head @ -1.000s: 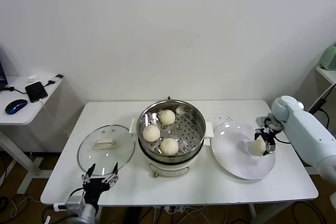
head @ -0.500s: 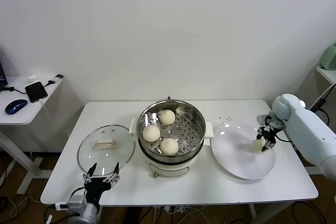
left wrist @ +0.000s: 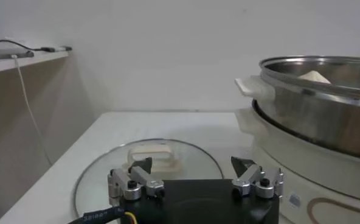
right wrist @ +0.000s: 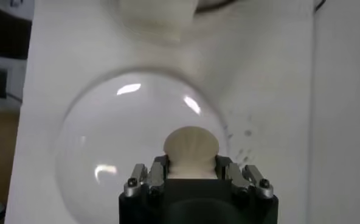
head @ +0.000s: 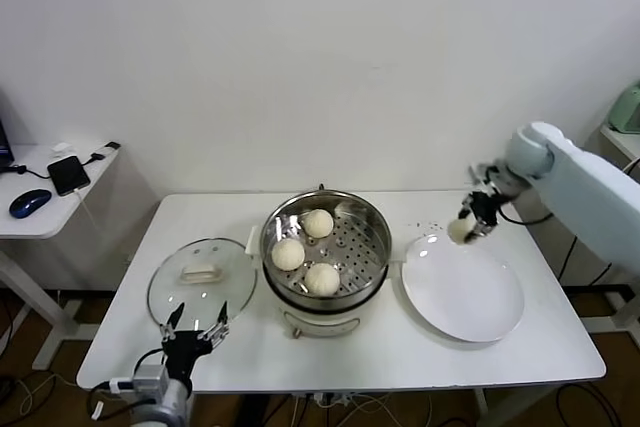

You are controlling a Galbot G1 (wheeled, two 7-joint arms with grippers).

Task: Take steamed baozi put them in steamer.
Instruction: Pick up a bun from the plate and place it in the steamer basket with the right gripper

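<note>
Three cream-white baozi lie on the perforated tray of the steel steamer [head: 375, 239] at mid-table: one at the back [head: 318, 223], one on the left [head: 288, 254], one at the front [head: 322, 279]. My right gripper [head: 468, 228] is shut on a fourth baozi [head: 460, 231] and holds it in the air above the far edge of the white plate [head: 465, 297]. In the right wrist view that baozi [right wrist: 190, 150] sits squeezed between the fingers [right wrist: 157, 172], above the plate [right wrist: 107, 146]. My left gripper [head: 195, 331] stands open, parked at the table's front left by the glass lid.
A round glass lid [head: 202, 279] with a white handle lies flat left of the steamer, also seen as the lid [left wrist: 162, 159] in the left wrist view beside the steamer [left wrist: 326, 97]. A side desk [head: 55, 182] holds a phone and mouse.
My right gripper closed on the baozi on the plate, then lifted it up and toward the far left, off the plate. The left arm stayed put.
</note>
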